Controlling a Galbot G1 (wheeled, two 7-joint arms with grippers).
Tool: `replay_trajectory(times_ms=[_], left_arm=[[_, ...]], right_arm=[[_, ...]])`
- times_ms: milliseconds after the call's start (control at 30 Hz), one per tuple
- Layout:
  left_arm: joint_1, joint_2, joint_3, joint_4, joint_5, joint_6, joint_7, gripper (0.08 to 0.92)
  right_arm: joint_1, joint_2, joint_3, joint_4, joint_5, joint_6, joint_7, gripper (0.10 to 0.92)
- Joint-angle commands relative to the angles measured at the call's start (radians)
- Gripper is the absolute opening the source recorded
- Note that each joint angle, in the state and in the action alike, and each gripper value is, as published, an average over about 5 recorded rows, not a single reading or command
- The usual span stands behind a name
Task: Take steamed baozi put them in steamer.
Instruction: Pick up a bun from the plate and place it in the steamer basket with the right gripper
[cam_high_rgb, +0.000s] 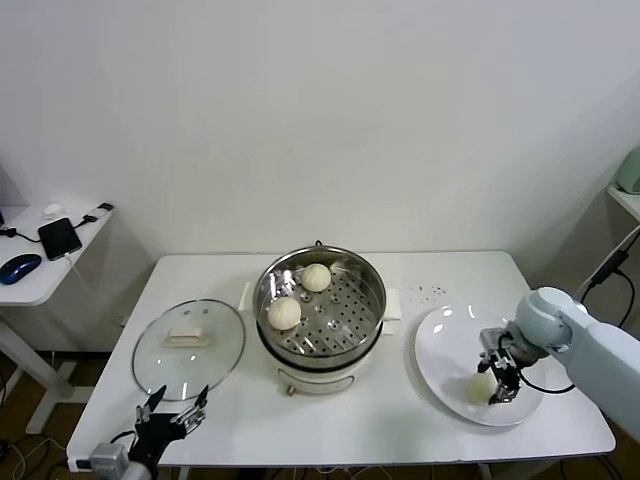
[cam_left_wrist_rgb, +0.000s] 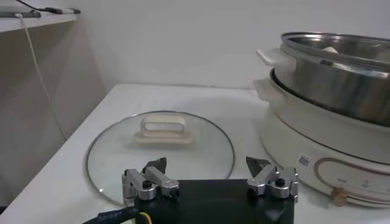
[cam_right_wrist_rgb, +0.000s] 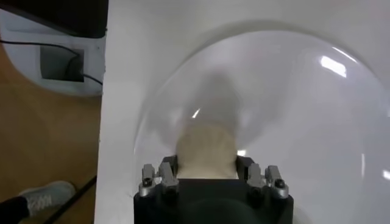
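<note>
Two steamed baozi (cam_high_rgb: 316, 277) (cam_high_rgb: 284, 313) lie on the perforated floor of the steamer (cam_high_rgb: 374, 288) at the table's middle. A third steamed baozi (cam_high_rgb: 482, 384) rests on the white plate (cam_high_rgb: 448, 350) to the right. My right gripper (cam_high_rgb: 496, 390) is down over it, its fingers against both sides of the bun. The right wrist view shows that baozi (cam_right_wrist_rgb: 206, 146) filling the gap of the right gripper (cam_right_wrist_rgb: 206, 165) above the plate (cam_right_wrist_rgb: 292, 103). My left gripper (cam_high_rgb: 172, 414) waits open at the table's front left edge, holding nothing.
A round glass lid (cam_high_rgb: 188, 348) with a beige handle lies flat left of the steamer, just beyond the left gripper (cam_left_wrist_rgb: 210, 165). In the left wrist view the lid (cam_left_wrist_rgb: 159, 143) and the steamer's wall (cam_left_wrist_rgb: 329, 82) show. A side desk (cam_high_rgb: 40, 262) with devices stands far left.
</note>
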Motion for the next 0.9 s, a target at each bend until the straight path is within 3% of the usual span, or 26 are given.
replay_trajectory(times_ms=[33,333,667,733,900], left_arm=[[-0.008,-0.004,0.01,-0.004,0.002,0.001,0.0,0.823],[-0.029,-0.017,0.006,-0.007,0.035,-0.004,-0.007,0.823],[-0.049,-0.03,-0.021,-0.008,0.09,-0.019,-0.036,0.823],[-0.05,-0.035,-0.025,-0.011,0.093,-0.021,-0.042,0.823],[-0.048,-0.041,-0.026,-0.013,0.106,-0.029,-0.051,0.823]], right_arm=[[0.13,-0.042,-0.044,0.019,0.061,-0.012,-0.009,0.609],[0.685,-0.027,-0.43,0.017,0.275,-0.055,-0.043,0.553],[1.153,0.313,-0.741,-0.198,0.572,-0.032,-0.076,0.554],[1.193,0.388,-0.775,-0.265,0.654,0.049,-0.092,0.558],[1.215,0.568,-0.858,-0.418,0.843,0.492,-0.133,0.56]])
